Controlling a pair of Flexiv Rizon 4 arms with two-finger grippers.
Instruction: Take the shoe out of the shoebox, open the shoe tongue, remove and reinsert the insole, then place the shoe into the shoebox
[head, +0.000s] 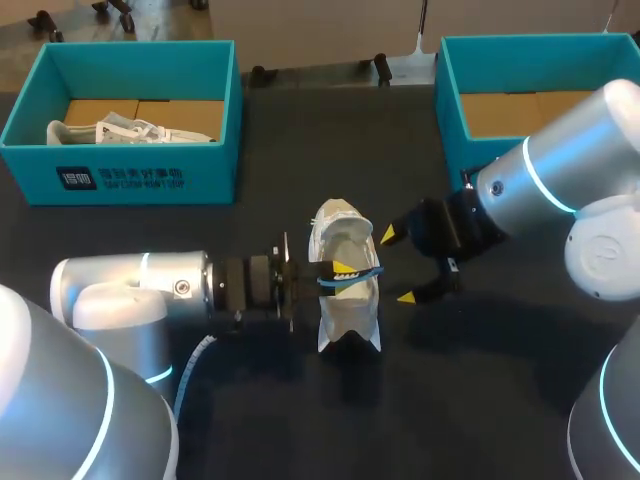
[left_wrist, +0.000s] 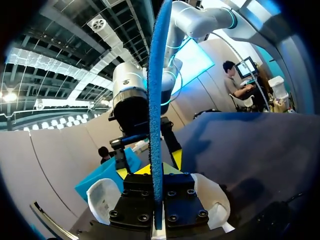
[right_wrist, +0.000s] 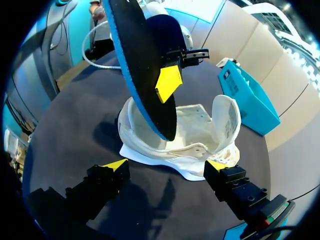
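At the middle of the head view the white shoe (head: 348, 305) lies on the dark table (head: 250, 420), its long axis running up and down the frame. The left gripper (head: 345, 268), coming in from the left, is clamped on the black, blue-edged insole (right_wrist: 142, 70), which stands steeply on end with its lower tip at the shoe's opening. So the insole's length is near upright while the shoe's is flat – the next move probably turns on that mismatch. The right gripper (head: 398, 266) sits just right of the shoe, fingers spread wide and holding nothing – the nearer arm to steady it
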